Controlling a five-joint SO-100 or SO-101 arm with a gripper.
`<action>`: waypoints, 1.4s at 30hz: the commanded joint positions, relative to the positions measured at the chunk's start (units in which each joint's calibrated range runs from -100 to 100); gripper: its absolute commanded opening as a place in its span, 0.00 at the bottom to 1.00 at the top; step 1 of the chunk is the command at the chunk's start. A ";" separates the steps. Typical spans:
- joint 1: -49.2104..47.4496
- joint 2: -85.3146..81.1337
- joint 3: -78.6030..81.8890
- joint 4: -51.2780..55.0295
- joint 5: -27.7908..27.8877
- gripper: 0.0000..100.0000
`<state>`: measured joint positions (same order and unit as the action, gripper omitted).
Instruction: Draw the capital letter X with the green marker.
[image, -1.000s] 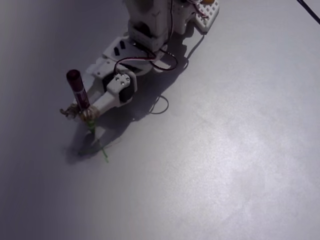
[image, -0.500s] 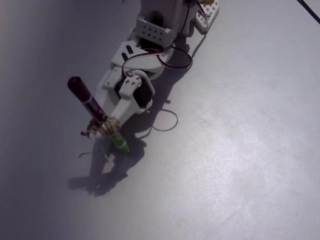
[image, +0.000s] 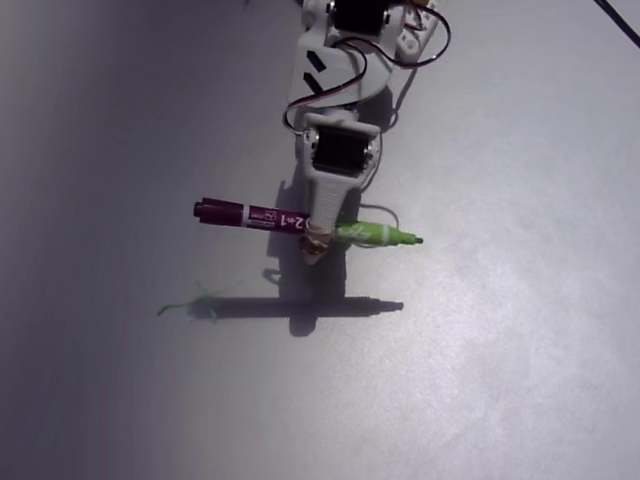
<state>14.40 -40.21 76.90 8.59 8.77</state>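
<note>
Your gripper (image: 318, 245) is clamped on the green marker (image: 255, 215) near its middle in the fixed view, holding it level above the white table (image: 520, 330), maroon end to the left, green tip to the right. The marker's shadow falls on the table below it. At the shadow's left end lies the capital letter X (image: 197, 303), a thin green scrawl.

Arm (image: 345, 60) cut off by top edge — green marker (image: 260, 215) middle hidden behind the jaws.
</note>
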 joint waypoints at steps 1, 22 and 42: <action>-1.79 -2.20 -2.95 5.35 -1.76 0.01; -10.64 -27.33 13.58 36.00 -1.12 0.01; -14.26 -45.91 21.48 53.16 -0.73 0.01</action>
<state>-0.28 -85.54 97.81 57.87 7.69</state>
